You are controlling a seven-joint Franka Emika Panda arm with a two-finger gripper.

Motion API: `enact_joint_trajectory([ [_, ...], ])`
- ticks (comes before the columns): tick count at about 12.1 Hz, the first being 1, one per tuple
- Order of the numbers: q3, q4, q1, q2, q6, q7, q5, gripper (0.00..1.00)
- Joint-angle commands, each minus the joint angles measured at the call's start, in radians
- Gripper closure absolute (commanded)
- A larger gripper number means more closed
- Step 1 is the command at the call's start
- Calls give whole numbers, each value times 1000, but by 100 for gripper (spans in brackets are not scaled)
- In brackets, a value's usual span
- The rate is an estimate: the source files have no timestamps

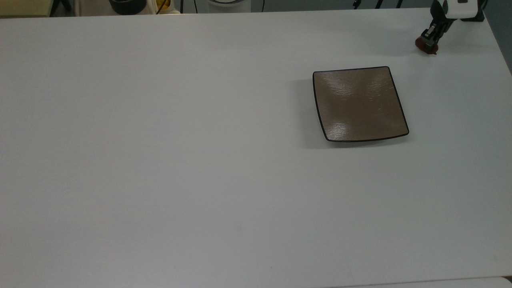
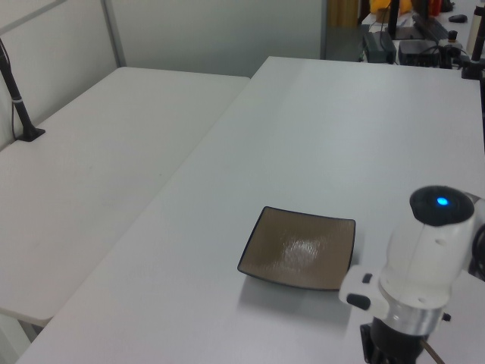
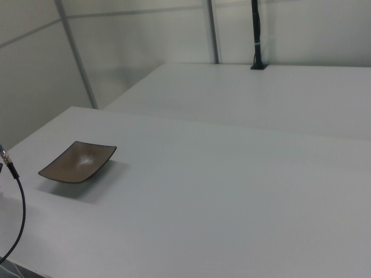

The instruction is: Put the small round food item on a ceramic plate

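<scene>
Glossy square ceramic plate point(image 1: 359, 105), dark-rimmed

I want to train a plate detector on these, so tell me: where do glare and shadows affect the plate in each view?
Top view: pale wavy reflections streak the ceramic plate, strongest near its far and lower left parts; a soft shadow falls toward the top view's left. Left view: a bright glare patch sits near the plate's centre. Right view: a small highlight marks the plate, with a faint shadow on the table beneath it.

Gripper point(image 1: 429, 40) closed on small round food item point(image 1: 425, 45), top view's far right. Ceramic plate point(image 1: 359, 104) sits apart, nearer, on white table point(image 1: 160, 160).
</scene>
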Motion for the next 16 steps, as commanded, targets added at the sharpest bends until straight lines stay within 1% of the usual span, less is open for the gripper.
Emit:
enact_joint_trajectory([
  [1,-1,55,-14,-20,-82,24,-4,91],
  [2,-6,60,-22,-25,-84,23,-6,91],
  [4,-9,107,-60,-28,-90,23,-9,91],
  [5,-21,136,-67,-26,-111,23,-15,91],
  [6,-42,149,-67,-26,-116,21,-17,91],
  [7,-74,155,-67,-26,-116,21,-15,91],
  [11,-151,184,-102,-26,-108,17,-14,91],
  [16,-201,196,-136,-26,-107,15,-11,91],
])
